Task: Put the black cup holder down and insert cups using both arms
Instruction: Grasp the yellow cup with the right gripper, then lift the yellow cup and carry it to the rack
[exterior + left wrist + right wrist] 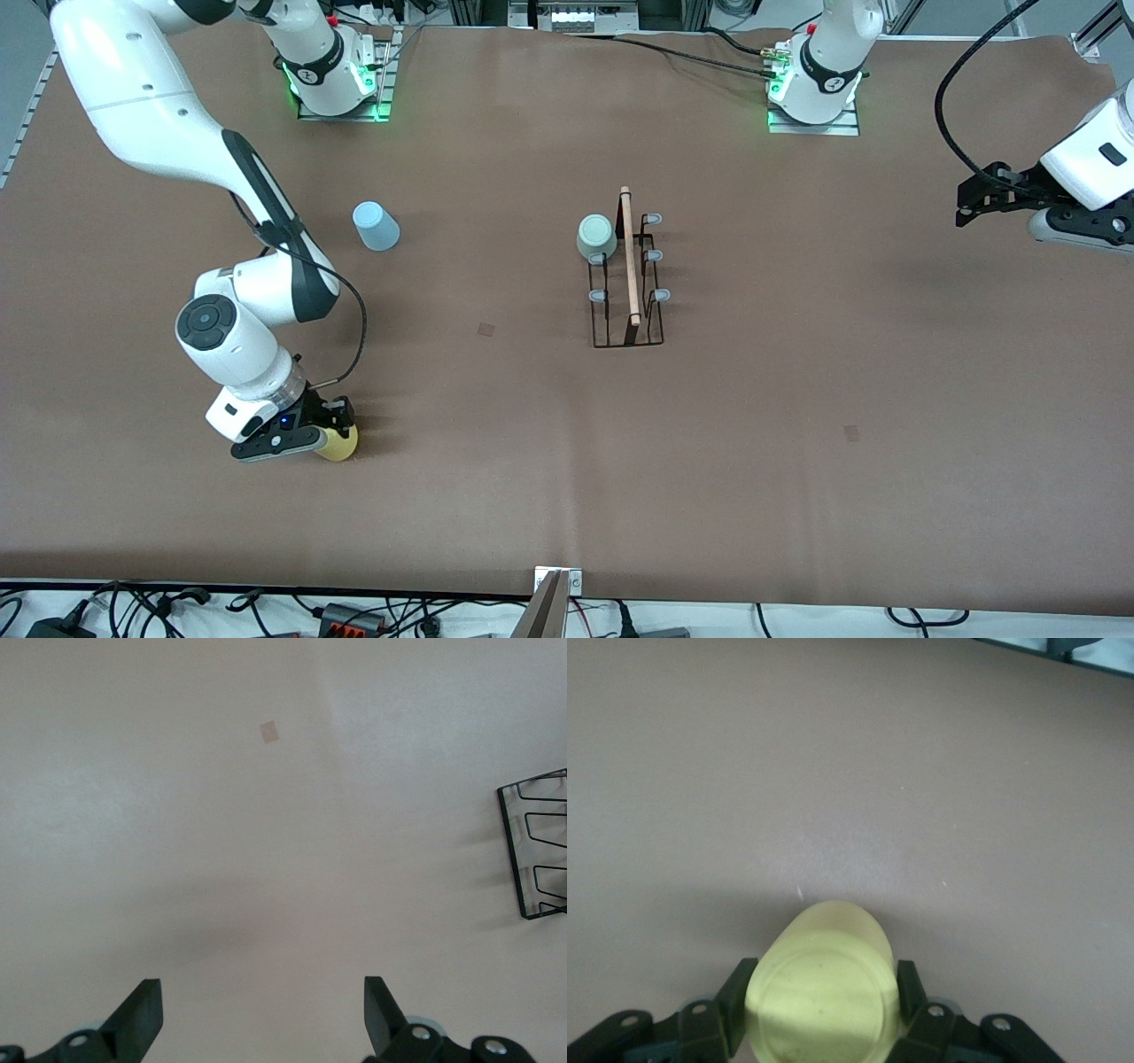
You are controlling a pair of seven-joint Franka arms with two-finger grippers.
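Yellow cup (824, 992) is pinched in the right hand (306, 434), low at the counter (753, 425), toward the right arm's end. Black cup holder (627, 283) stands mid-counter, rod running toward the front camera; mint cup (596, 237) sits on one peg, other five bare. Blue cup (376, 225) stands loose. Left hand (263, 1014) waits, spread, empty.

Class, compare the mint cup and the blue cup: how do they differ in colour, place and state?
The mint cup is pale green; the blue cup is light blue. The mint cup sits on a peg of the black holder; the blue cup stands free on the table, toward the right arm's end. The mint cup touches the holder; the blue cup touches nothing but the table. Both are small, plain, tapered tumblers, and no gripper holds either.
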